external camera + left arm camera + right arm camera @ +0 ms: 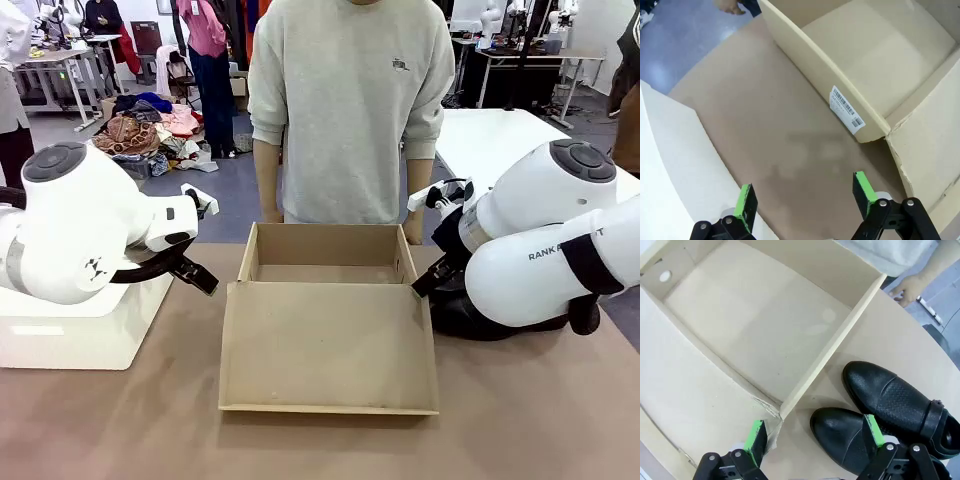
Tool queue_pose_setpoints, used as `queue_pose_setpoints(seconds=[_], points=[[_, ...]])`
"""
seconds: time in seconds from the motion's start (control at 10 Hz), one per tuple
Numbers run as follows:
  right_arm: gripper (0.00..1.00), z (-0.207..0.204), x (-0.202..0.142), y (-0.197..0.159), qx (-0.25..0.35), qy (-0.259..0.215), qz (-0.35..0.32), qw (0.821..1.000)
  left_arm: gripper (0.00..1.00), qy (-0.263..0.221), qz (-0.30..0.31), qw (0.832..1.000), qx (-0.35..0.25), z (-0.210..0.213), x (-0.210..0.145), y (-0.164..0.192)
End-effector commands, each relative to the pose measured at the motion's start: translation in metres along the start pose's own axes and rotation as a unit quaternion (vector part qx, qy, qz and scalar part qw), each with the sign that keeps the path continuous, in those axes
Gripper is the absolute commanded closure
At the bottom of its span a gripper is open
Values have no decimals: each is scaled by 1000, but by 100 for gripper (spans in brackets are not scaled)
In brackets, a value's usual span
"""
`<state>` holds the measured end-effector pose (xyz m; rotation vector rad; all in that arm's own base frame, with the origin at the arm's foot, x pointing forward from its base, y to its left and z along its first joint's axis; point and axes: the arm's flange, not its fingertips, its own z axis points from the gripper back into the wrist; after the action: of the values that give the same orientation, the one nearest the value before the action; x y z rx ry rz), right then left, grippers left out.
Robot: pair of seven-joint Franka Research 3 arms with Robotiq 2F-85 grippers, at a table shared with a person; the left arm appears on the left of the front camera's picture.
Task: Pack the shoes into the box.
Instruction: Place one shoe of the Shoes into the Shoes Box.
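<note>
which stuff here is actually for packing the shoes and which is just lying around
For the job:
- black shoes, side by side just outside the box
- cardboard box, open and empty

Lying about:
- white bin, on the robot's left
- clothes pile, far background

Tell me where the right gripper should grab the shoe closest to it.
Probably across the vamp of the closer shoe, behind the toe, coming down from above with the right gripper. It stands on its sole, toe toward the box.
</note>
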<state>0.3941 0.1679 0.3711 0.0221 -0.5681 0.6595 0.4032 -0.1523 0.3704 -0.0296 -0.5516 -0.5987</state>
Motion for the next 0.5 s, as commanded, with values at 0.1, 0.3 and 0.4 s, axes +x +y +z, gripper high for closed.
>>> queue_pose_setpoints(seconds=[0.1,0.3,0.4], points=[[0,0,0,0,0,0,0,1000,0,0,0,1000,0,0,0,0],[0,0,0,0,0,0,0,1000,0,0,0,1000,0,0,0,0],[0,0,0,0,0,0,0,1000,0,0,0,1000,0,0,0,0]])
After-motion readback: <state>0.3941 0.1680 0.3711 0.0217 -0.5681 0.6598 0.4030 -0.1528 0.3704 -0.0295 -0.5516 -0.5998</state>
